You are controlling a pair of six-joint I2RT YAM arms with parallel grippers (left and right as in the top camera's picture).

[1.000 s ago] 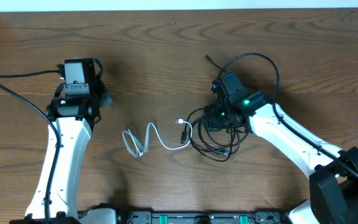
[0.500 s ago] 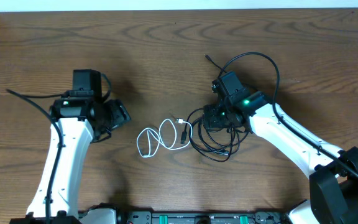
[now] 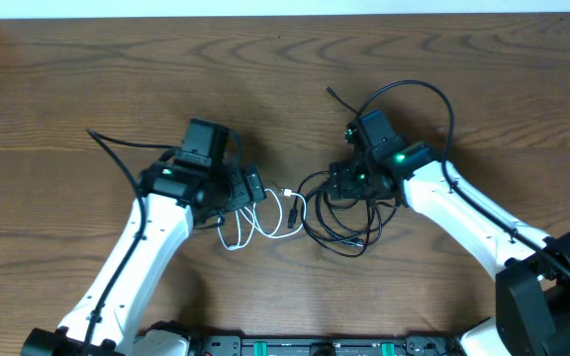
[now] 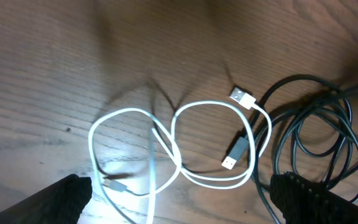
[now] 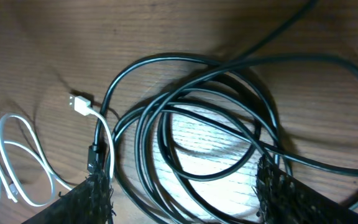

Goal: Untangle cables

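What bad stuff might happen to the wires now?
The white cable crosses the black cables near its plug, so pulling it may drag the black bundle along. The open left tool hovers over two overlapping white loops and might pinch both, tightening the tangle.

A white cable [image 4: 174,152] loops beside black cables [image 4: 294,78] on the wooden table [image 4: 73,62].

overhead: high, straight down on table [image 3: 67,79];
left wrist: close above white cable [image 4: 211,103];
right wrist: close above black cables [image 5: 185,57];
shared: white cable's plug [image 4: 241,97]
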